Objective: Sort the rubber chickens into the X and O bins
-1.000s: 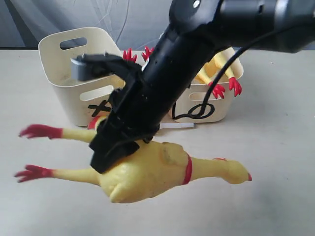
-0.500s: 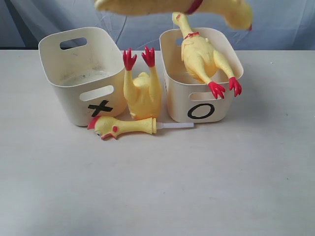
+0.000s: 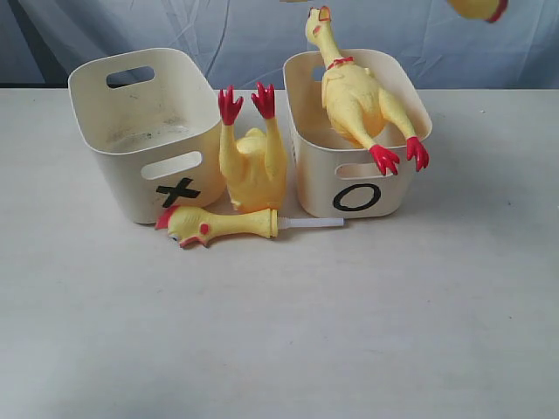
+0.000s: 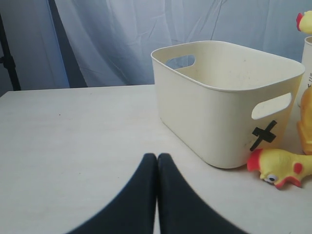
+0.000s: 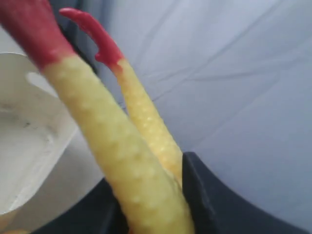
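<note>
The X bin [image 3: 131, 131] stands at the back left and the O bin [image 3: 358, 188] to its right. One whole chicken [image 3: 354, 96] lies in the O bin, feet over the front rim. Between the bins leans the headless body [image 3: 253, 161], feet up. The head-and-neck piece [image 3: 214, 227] lies in front of it. My right gripper [image 5: 151, 190] is shut on the legs [image 5: 122, 151] of the second whole chicken, held high; only its end [image 3: 479, 7] shows at the exterior view's top right. My left gripper [image 4: 157, 157] is shut and empty, low over the table near the X bin [image 4: 219, 97].
A pale curtain hangs behind the table. In the right wrist view a cream bin [image 5: 29, 141] lies below the held chicken; its mark is hidden. The head piece [image 4: 278, 167] lies by the X bin's corner in the left wrist view.
The right arm has risen from low over the table front with the whole chicken and moved up and right, leaving the exterior view except for the chicken's end.
</note>
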`<state>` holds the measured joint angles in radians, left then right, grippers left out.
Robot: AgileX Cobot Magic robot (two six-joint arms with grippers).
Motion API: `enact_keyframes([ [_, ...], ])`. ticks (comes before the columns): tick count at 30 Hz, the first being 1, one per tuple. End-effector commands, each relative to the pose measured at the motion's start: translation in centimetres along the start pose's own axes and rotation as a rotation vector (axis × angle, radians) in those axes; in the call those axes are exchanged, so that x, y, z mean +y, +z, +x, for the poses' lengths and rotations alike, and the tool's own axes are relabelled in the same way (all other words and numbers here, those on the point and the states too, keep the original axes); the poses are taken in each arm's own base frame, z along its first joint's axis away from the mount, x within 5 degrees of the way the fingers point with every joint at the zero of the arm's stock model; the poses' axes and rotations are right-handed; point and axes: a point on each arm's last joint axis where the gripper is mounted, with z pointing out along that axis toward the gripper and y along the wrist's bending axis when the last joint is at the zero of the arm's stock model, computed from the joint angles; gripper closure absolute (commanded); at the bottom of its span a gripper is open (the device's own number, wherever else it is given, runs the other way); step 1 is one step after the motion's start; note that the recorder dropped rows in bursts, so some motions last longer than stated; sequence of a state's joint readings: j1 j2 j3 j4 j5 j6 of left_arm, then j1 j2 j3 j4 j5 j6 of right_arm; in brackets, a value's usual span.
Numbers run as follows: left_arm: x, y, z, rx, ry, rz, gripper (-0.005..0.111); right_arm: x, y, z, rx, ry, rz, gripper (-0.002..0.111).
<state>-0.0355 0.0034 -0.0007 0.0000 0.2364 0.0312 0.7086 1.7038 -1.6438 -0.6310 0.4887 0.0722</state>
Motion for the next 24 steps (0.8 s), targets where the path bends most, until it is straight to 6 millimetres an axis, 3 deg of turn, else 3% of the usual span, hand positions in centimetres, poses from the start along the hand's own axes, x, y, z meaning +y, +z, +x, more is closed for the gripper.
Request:
enact_keyframes([
  [1,-0.1,0.0,0.0,0.000,-0.003,0.009,0.107,-3.4,1.3,1.7,-0.001,0.230,0.131,0.099],
  [6,-0.1,0.0,0.0,0.000,-0.003,0.009,0.107,-4.3,3.4,4.3,0.091,0.363,0.142,0.099],
  [12,-0.1,0.0,0.0,0.000,-0.003,0.009,0.107,-2.6,6.1,6.4,0.187,0.371,0.109,0.099],
  [24,-0.1,0.0,0.0,0.000,-0.003,0.009,0.107,-0.8,8.3,7.9,0.237,0.413,0.061,0.097],
])
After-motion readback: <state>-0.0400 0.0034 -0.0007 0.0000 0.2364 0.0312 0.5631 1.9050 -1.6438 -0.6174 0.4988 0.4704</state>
